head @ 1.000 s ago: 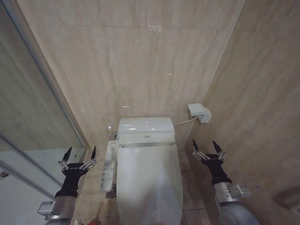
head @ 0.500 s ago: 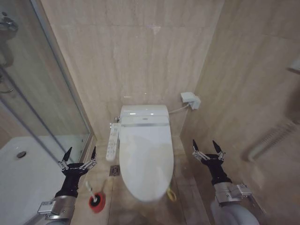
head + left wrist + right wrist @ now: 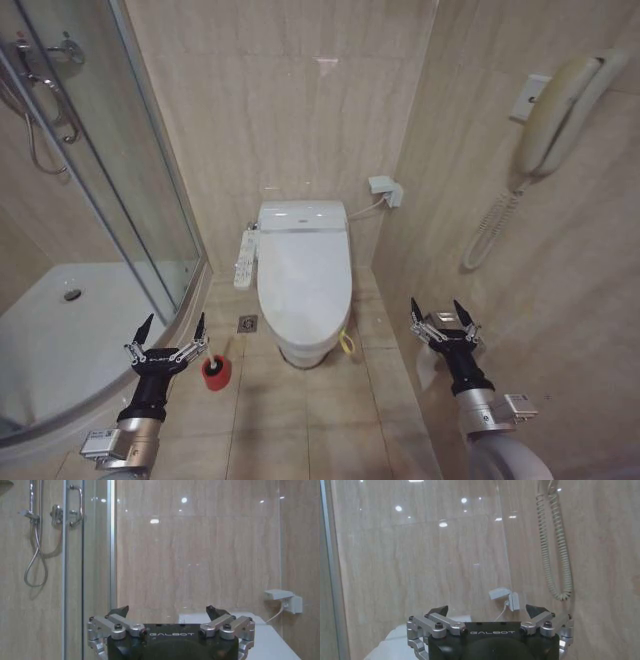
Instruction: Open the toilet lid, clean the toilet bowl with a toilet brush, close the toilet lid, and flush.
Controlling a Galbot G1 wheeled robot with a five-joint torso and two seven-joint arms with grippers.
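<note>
From the head view the toilet bowl (image 3: 300, 345) stands against the back wall, between the glass shower door (image 3: 110, 180) on the robot's left and the tiled side wall on its right. The toilet lid (image 3: 304, 275) is down, covering the seat. A long white button panel (image 3: 245, 258) runs along the toilet's left side. The toilet brush (image 3: 216, 369) stands on the floor tiles in its small red cup, just left of the bowl's front and near the curved shower base (image 3: 60, 340). A yellow loop (image 3: 346, 343) lies on the floor at the bowl's right front. A floor drain (image 3: 247, 323) sits between the brush and the bowl.

The left gripper (image 3: 168, 332) hangs low at the left, near the brush but not touching it, its jaws apart and holding nothing. The right gripper (image 3: 444, 318) hangs low at the right, well apart from the toilet, its jaws also apart and holding nothing.

The head view also shows a wall phone (image 3: 560, 95) with a coiled cord high on the right wall, and a small white wall box (image 3: 385, 188) with a cable beside the toilet.

The left wrist view looks past the left gripper (image 3: 169, 615) to the shower hose (image 3: 36, 551) and door handle (image 3: 76, 506), details the head view shows only faintly, plus the wall box (image 3: 285, 599) and a corner of the toilet lid (image 3: 275, 645). The right wrist view looks past the right gripper (image 3: 489, 614) to the coiled cord (image 3: 555, 551), the wall box (image 3: 506, 597) and a sliver of the toilet lid (image 3: 395, 637).
</note>
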